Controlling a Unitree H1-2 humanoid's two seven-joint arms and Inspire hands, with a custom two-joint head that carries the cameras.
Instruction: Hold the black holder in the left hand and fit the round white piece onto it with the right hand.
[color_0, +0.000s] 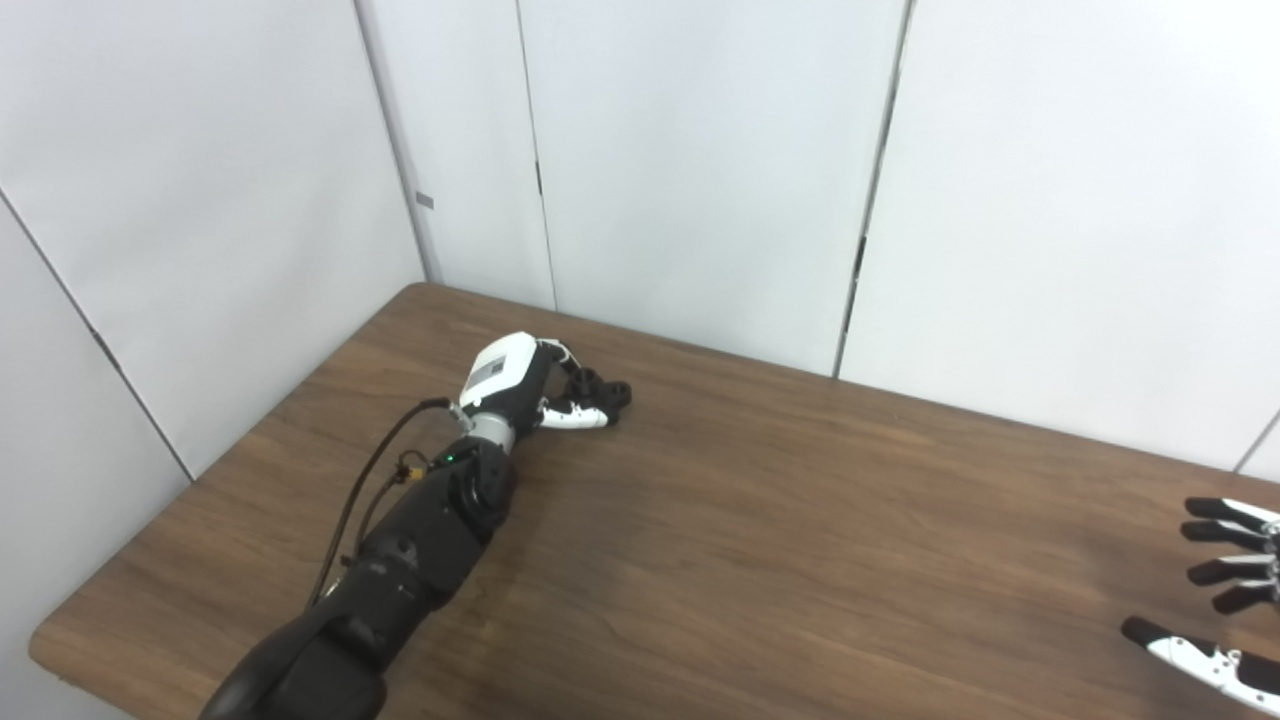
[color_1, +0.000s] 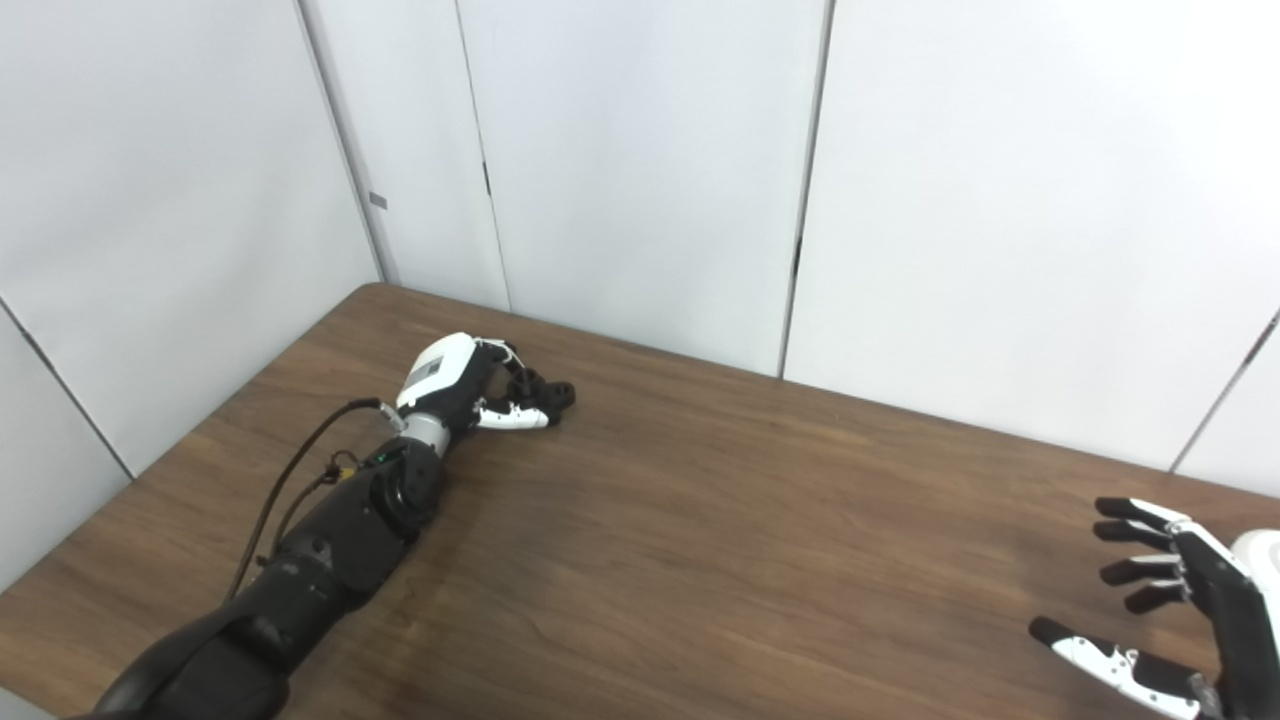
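Observation:
My left hand (color_0: 520, 385) lies on the wooden table (color_0: 760, 520) at its far left, arm stretched out. Its fingers and white thumb (color_0: 573, 416) curl around a small black lumpy piece, the black holder (color_0: 603, 390), which still sits on the tabletop; the same holder (color_1: 545, 392) shows in the right eye view. At the picture's lower right edge my right hand (color_1: 1165, 600) hovers open, fingers spread, with nothing in it. No round white piece is in view.
White wall panels (color_0: 700, 170) stand right behind the table's far edge and along its left side. A black cable (color_0: 370, 480) loops off my left forearm. Bare wood lies between the two hands.

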